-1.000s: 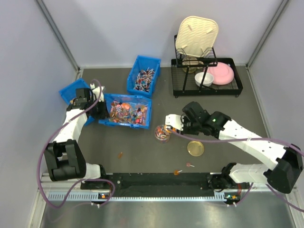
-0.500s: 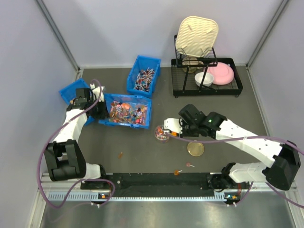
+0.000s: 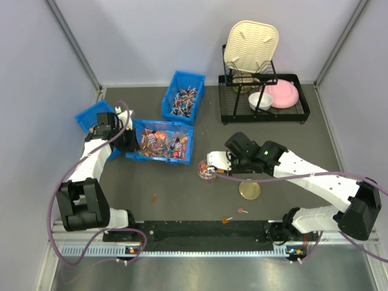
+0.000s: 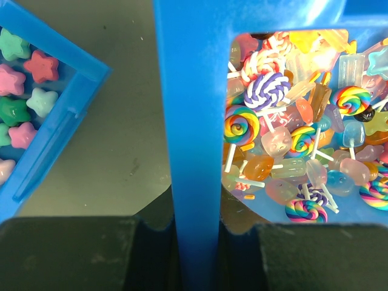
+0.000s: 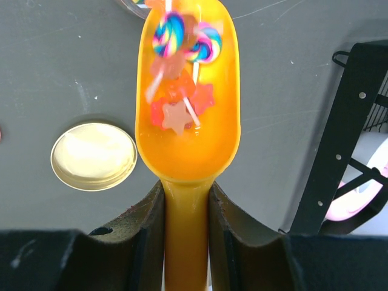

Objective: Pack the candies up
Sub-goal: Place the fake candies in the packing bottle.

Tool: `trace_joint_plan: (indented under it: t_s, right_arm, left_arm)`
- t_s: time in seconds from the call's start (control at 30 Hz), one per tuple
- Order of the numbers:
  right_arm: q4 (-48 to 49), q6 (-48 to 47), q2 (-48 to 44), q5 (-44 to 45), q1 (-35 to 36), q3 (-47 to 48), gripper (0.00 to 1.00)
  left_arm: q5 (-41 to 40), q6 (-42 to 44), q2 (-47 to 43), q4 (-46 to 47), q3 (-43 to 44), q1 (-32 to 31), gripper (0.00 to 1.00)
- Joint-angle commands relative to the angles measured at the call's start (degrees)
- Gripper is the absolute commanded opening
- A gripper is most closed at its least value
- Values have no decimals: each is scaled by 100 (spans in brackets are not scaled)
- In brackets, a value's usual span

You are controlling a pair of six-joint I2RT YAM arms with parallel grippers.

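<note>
The candies (image 3: 162,142) fill a blue bin (image 3: 159,156) at centre left; in the left wrist view they are lollipops and gummies (image 4: 291,139). My left gripper (image 3: 129,140) is shut on the bin's left wall (image 4: 194,151), one finger on each side. My right gripper (image 3: 229,159) is shut on the handle of a yellow scoop (image 5: 188,91). The scoop holds a few candies (image 5: 180,73) sliding towards its tip. The tip is at the rim of a small clear jar (image 3: 206,170), which has some candies in it.
A gold jar lid (image 3: 249,190) lies right of the jar. A few loose candies (image 3: 242,211) lie near the front rail. Two more blue bins stand nearby, one with stick sweets (image 3: 183,97) and one with star sweets (image 4: 24,97). A black dish rack (image 3: 264,103) is at the back right.
My right arm has only turned the scoop a little, with its tip still at the jar. The left arm and the bin have not moved.
</note>
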Motion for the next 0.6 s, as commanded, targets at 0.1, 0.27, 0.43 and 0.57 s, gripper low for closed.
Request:
trace_joint_plan:
  t_s: [0.1,0.27,0.43,0.57]
  right_arm:
    - [-32,-51,59,315,64,365,0]
    - [-50,-78,112,315,64,374,0]
    - [-50,-60,112,254,72,365,0]
    - [-59,-69,94,280,72,462,0]
  left_arm:
    - [663,-261,-270,553,266,51,0]
    - [664,-261,-278,553,266,51,0]
    - [664,-261,-278,553,266,43,0]
    - [664,-252,-261,553,266,43,0]
